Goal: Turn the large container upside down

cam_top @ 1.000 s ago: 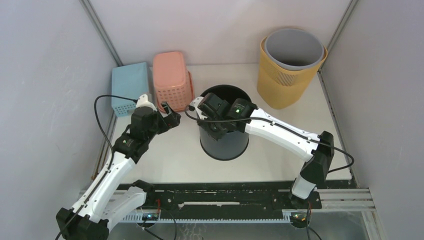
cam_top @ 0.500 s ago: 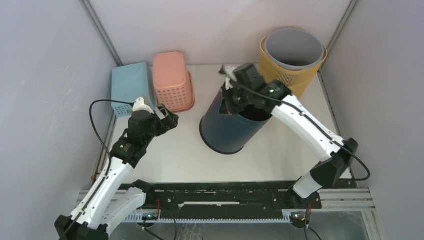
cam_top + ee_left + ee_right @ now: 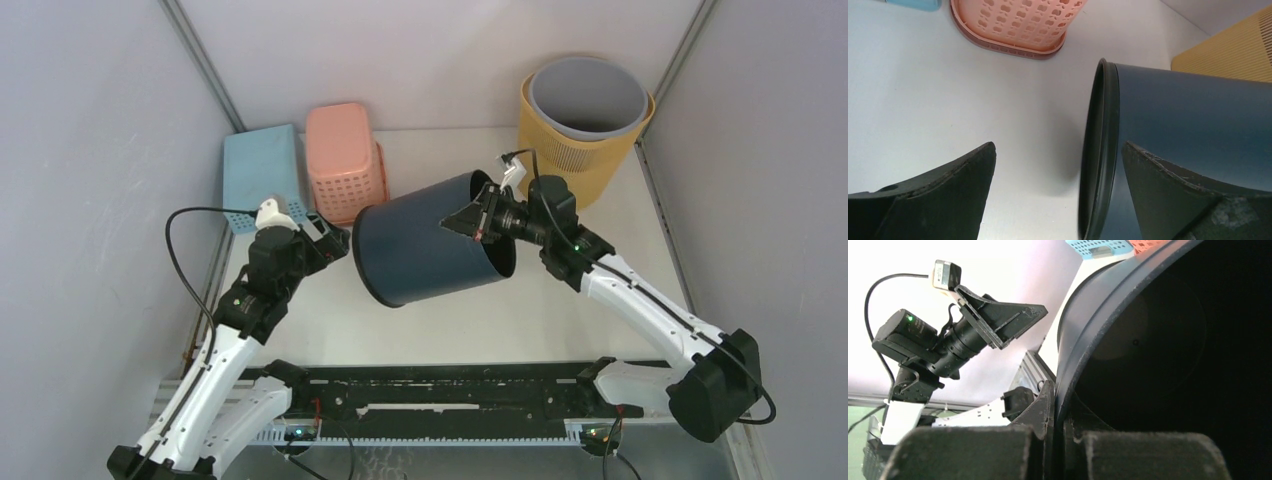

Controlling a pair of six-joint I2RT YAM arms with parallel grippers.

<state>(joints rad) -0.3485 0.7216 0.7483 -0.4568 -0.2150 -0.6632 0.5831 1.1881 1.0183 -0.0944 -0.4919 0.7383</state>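
The turn looks about half done. The bin (image 3: 425, 250) is on its side over the middle of the worktop (image 3: 560, 300), its base pointing at the left edge and its mouth at the right. The right claw (image 3: 482, 222) carries it, pressed together on the rim with one finger inside the mouth and one outside. The left claw (image 3: 328, 235) is spread wide and holds nothing, just beside the bin's base. What is left, as I judge it, is the second half of the roll, until the mouth faces down. After that the bin must be set on the worktop and the rim let go.

The top view gives the layout. A pink basket (image 3: 343, 160) and a blue basket (image 3: 262, 170) sit at the far left corner and a yellow tub (image 3: 575, 160) at the far right, all apart from the bin. That view cannot show the grip itself, because the bin's wall and the wrist cover it.

The right wrist view does show it: the two pads (image 3: 973, 455) close on the thin rim, with the dark, seemingly empty inside beyond. The left claw also shows there with its fingers apart.

The left wrist view shows the base edge side on, between its own spread fingers, with a soft shadow on the worktop beneath. The bin is probably lifted clear. The bottom of the wall is cut off, though, so I cannot be sure it touches nothing.
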